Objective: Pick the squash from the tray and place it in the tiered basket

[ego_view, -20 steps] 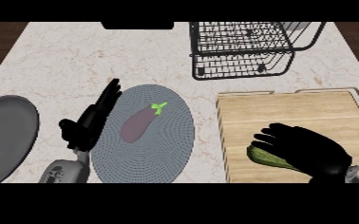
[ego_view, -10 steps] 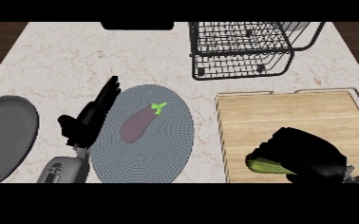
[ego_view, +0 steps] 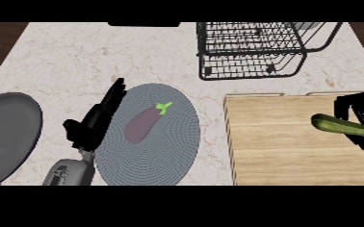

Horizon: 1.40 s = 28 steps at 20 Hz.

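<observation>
One robot hand (ego_view: 350, 113) curls round the squash (ego_view: 334, 124) at the tray's (ego_view: 284, 139) right edge.

Squash (ego_view: 338, 124): has been lifted and carried toward the wooden tray's (ego_view: 284, 144) right edge.
Right hand (ego_view: 350, 107): has been drawn rightward, mostly out of view, curled round the squash.

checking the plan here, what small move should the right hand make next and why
Probably carry the squash up and left toward the wire basket. The right hand already grips it at the view's right edge above the wooden tray, and the basket sits beyond the tray's far side.
</observation>
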### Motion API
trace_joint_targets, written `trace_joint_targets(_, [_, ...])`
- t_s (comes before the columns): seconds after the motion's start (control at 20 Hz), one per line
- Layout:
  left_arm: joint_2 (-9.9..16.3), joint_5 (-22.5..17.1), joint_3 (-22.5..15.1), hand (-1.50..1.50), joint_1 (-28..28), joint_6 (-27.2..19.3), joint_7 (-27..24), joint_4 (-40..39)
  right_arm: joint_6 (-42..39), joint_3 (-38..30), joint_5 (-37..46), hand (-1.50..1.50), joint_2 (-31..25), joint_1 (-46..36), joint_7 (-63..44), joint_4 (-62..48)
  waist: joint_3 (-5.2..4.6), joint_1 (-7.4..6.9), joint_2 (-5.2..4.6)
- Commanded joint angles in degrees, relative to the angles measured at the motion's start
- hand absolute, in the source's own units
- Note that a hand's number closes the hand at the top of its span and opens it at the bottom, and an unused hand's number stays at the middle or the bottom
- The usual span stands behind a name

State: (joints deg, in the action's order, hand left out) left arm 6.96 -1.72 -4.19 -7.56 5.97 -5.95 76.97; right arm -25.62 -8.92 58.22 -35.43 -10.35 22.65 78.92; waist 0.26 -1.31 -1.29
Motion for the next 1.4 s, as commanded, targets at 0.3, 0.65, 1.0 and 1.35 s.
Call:
trace_joint_targets(0.3, [-1.7, 0.76, -1.78, 0.0, -0.63, -0.4, 1.82, 0.57, 2.31, -17.78, -9.95, 1.5, -4.23, -20.57, 0.52, -28.33, -0.08, -1.48, 0.57])
trace_joint_targets(0.65, [-0.6, -0.08, -0.26, 0.0, -0.29, 0.36, 1.89, 0.67, -2.6, -22.91, -18.12, 1.5, -8.73, -32.54, 5.83, -34.53, -0.21, -0.33, 0.95])
trace_joint_targets(1.0, [0.22, 0.09, 1.41, 0.0, -2.61, 1.18, 0.52, -2.34, -6.36, -18.5, -18.57, 1.5, -5.5, -47.47, -5.76, -37.17, -0.3, 0.21, 1.05])
trace_joint_targets(1.35, [-0.17, 0.06, 1.15, 0.0, -0.79, 1.49, 0.28, -1.35, -4.34, -16.66, -18.84, 1.5, 0.93, -61.49, -19.49, -40.57, -0.32, -0.23, 0.93])
